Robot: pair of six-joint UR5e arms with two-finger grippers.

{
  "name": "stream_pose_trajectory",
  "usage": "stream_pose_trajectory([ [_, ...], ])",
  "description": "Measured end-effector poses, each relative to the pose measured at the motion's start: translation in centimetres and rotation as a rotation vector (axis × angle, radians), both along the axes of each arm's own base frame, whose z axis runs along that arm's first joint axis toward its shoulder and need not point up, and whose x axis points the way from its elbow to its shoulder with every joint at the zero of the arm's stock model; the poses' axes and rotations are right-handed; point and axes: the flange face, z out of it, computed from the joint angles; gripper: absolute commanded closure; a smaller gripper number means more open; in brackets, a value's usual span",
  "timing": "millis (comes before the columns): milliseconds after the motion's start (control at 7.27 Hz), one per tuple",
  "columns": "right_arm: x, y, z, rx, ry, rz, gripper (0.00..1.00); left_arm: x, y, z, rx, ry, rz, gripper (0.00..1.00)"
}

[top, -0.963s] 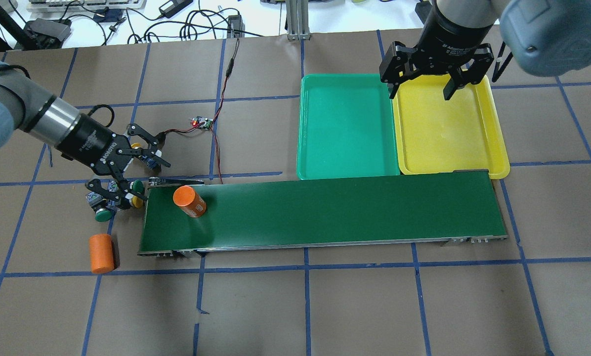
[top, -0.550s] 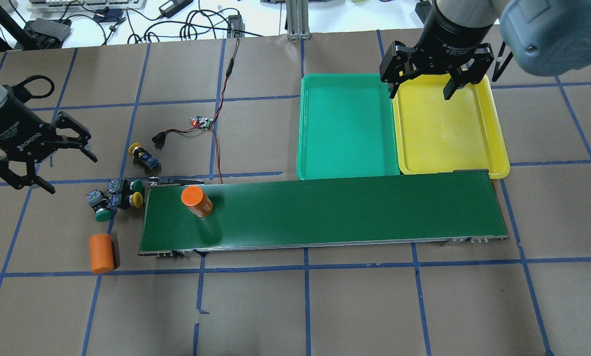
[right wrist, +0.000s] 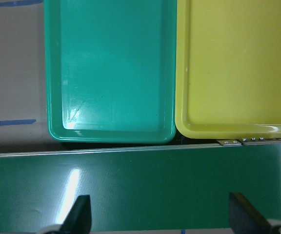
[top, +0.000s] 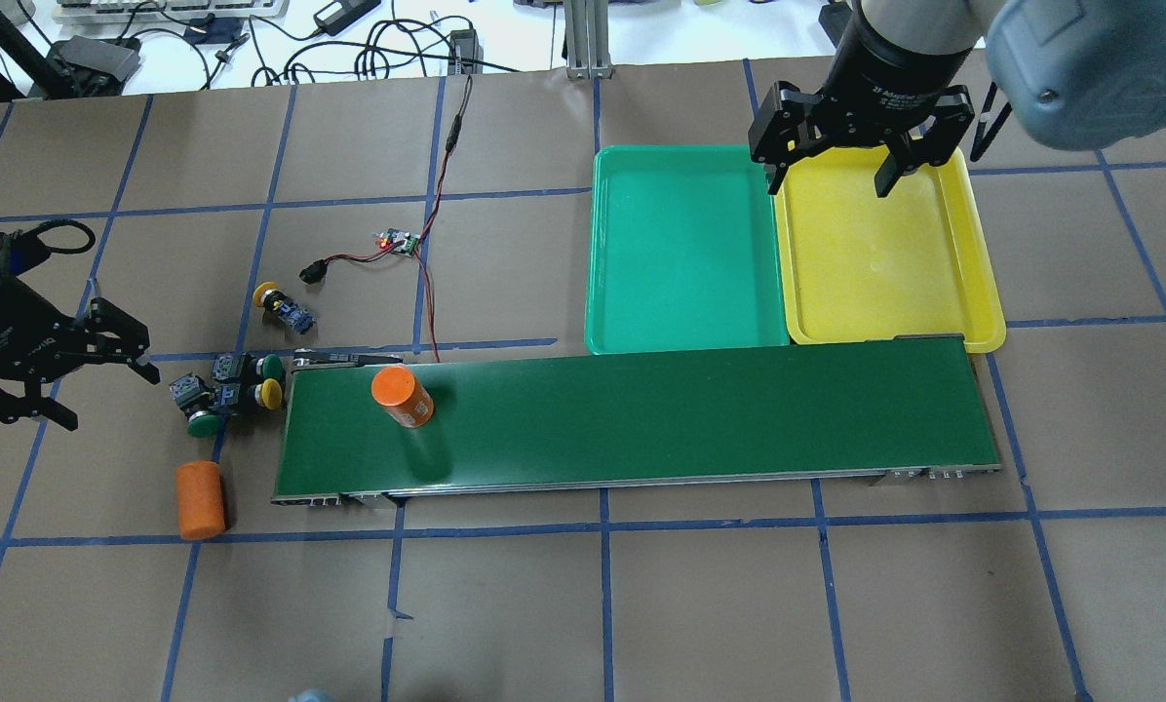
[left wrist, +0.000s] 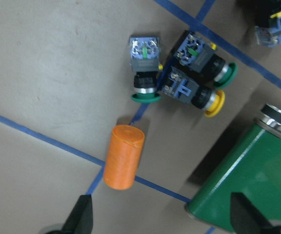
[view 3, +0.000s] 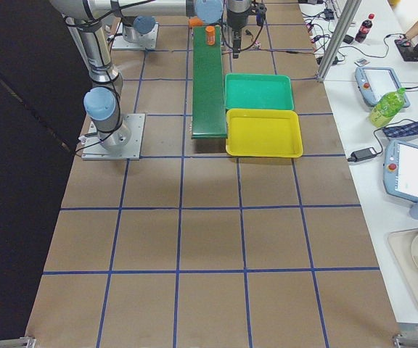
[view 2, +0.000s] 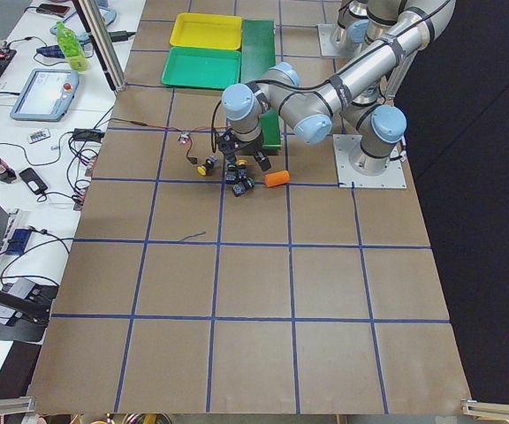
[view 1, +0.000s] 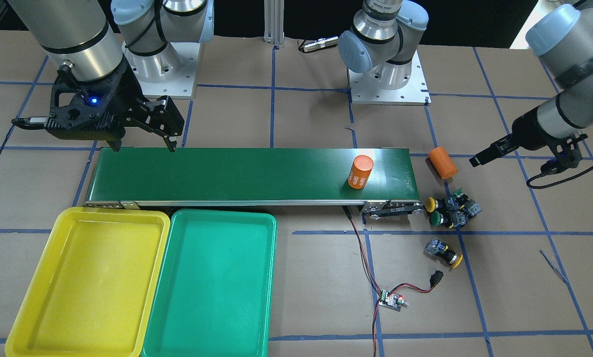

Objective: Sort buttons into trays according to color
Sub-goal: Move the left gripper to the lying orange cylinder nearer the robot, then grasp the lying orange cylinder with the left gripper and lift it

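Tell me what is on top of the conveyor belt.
One orange cylinder stands upright on the conveyor belt, near the end by the buttons. Nothing else shows on its surface. Whatever lies beneath the belt is covered.

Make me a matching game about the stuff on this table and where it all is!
Things:
1. orange cylinder nearer the trays
2. orange cylinder farther from the trays
3. right gripper
4. lone yellow button

Places or states:
A. open, holding nothing
B. standing upright on the conveyor belt
C. tipped on its side on the table, off the belt
D. on the table, the button closest to the circuit board

Pairs: 1-B, 2-C, 3-A, 4-D
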Motion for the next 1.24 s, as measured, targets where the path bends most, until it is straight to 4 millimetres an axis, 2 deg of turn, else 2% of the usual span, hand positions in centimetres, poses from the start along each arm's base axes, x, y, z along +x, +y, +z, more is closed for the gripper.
stream_pose_trajectory([
  [275,0.0,0.0,0.0,-0.001,0.0,0.0,0.0,-1.4,3.1,-4.3,-0.025,-0.027,-0.01,0.0],
  [688,0.0,0.0,0.1,-0.002,0.0,0.0,0.0,-0.5,5.6,-8.3,-0.01,-0.061,-0.016,0.0],
  [1101,0.0,0.0,0.1,-0.002,0.0,0.0,0.0,-0.8,5.9,-10.4,-0.02,-0.035,0.027,0.02],
  [1238,0.0,0.0,0.1,-0.002,0.0,0.0,0.0,-1.0,5.8,-10.9,-0.027,-0.01,0.039,0.11],
])
